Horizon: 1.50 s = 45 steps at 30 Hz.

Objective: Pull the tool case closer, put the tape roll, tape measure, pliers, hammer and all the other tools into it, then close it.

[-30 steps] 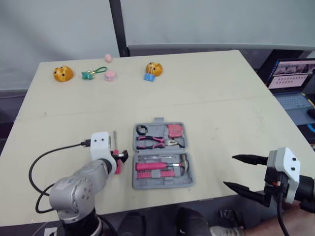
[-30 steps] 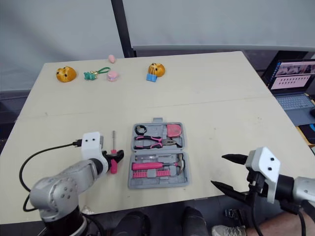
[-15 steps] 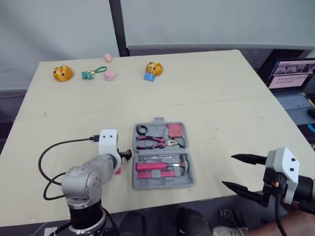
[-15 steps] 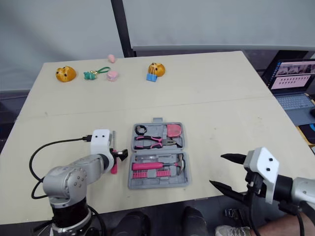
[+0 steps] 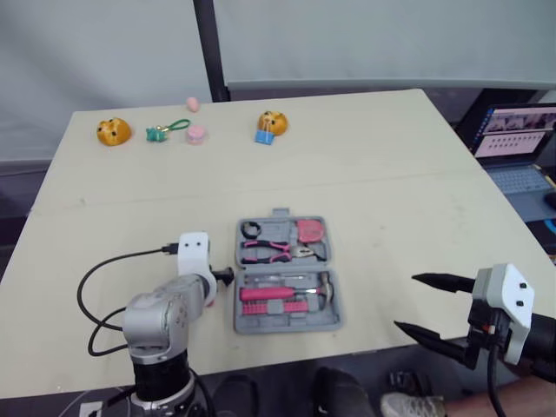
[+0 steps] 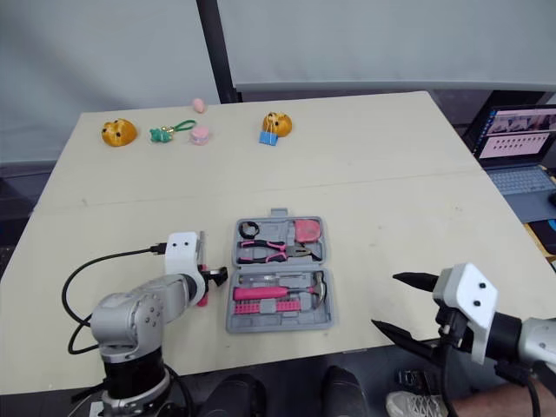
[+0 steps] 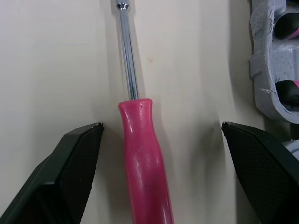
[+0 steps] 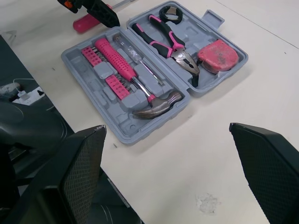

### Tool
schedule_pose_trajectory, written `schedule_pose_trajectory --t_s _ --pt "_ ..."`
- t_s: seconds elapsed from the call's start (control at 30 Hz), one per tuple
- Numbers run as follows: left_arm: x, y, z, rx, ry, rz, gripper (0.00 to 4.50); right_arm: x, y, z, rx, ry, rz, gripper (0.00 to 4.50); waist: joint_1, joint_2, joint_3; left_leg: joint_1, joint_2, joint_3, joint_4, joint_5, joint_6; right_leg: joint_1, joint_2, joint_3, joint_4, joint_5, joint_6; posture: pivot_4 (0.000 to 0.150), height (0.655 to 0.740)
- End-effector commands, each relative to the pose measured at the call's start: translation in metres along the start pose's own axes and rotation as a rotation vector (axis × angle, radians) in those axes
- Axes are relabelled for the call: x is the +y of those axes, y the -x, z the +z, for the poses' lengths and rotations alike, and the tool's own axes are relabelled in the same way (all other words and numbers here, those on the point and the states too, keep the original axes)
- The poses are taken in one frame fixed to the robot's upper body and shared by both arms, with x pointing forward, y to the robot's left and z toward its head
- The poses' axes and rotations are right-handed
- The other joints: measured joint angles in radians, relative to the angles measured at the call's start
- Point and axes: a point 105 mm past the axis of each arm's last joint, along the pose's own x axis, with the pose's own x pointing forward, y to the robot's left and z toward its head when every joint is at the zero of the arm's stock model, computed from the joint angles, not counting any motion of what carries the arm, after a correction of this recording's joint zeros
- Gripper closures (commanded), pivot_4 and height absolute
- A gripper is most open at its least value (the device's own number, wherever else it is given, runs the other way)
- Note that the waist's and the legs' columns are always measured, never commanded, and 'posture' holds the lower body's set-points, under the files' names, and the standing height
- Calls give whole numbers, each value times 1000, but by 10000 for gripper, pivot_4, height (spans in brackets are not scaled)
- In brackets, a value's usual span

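The grey tool case lies open and flat near the table's front edge. In it are a black tape roll, pink-handled pliers, a red tape measure, a hammer and a clear-handled driver. A pink-handled screwdriver lies on the table just left of the case. My left gripper is open, with one finger on each side of its handle. My right gripper is open with nothing in it, off the table's front right edge.
Small toys line the far edge: an orange figure, a green keyring, pink pieces and an orange figure behind a small blue piece. A laptop stands beyond the right edge. A black post rises behind the table.
My left arm has swung rightward toward the case, its wrist now closer to the case's left side, still at the screwdriver. The right gripper has hardly moved.
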Motion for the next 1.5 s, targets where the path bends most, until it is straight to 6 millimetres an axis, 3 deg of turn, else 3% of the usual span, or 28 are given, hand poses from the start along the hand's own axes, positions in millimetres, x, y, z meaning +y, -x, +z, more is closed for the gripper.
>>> schedule_pose_trajectory --t_s 0.03,0.1,0.3,0.53,0.6,0.8,0.9,1.03,1.17,1.37,1.5 --pt "9 -6 -13 44 10 37 3417 0 4 7 -21 24 -23 0 0 1 0 0 0 0 0 0 0 0 0 0 0 0 0 1500 7400" --pt "9 -6 -14 44 15 38 9284 0 4 7 -22 24 -24 0 1 1 0 0 0 0 0 0 0 0 0 0 0 0 0 1500 7400" --pt "15 -8 -15 40 20 56 39266 -3 2 7 -26 24 -26 0 10 1 0 0 0 0 0 0 0 0 0 0 0 0 0 1500 7400" --pt "44 -6 2 -46 -39 107 39357 -3 2 5 -29 18 -29 0 15 1 -1 0 0 0 0 1 0 -1 0 0 1 0 -1 1500 7400" --pt "54 0 16 -105 -92 85 39357 -2 3 4 -30 16 -32 0 10 1 0 0 0 0 -1 1 0 -1 0 0 1 -1 -1 1500 7400" --pt "67 30 35 -196 -407 -165 39357 4 7 -4 -28 -4 -12 0 -4 -2 1 -2 1 0 -3 0 0 -3 0 -2 2 -1 -2 1500 7400" --pt "58 48 33 -204 -591 -398 39357 4 5 -11 -18 -6 -1 0 -6 -1 2 -3 1 0 -3 -1 1 -2 0 -2 0 -2 -3 1500 7400" --pt "57 57 29 -172 -717 -546 39357 4 2 -15 -22 -4 8 0 -8 1 5 -2 0 0 -3 -1 1 -3 -1 -2 -2 -2 -4 1500 7400" --pt "35 76 28 -160 -865 -773 39357 9 3 -18 -17 -1 26 0 -7 5 8 -2 1 0 -3 -1 0 -3 -1 -3 -1 -2 -4 1500 7400" --pt "7 90 24 -150 -1019 -950 39357 15 4 -19 -20 -5 33 0 -9 7 10 -2 1 2 -3 -1 1 -3 0 -2 1 -1 -2 1500 7400" --pt "-11 87 24 -164 -1136 -969 39357 18 2 -20 -23 -9 34 0 -8 7 10 -2 1 4 -3 -1 1 -3 0 -2 1 -1 -1 1500 7400"
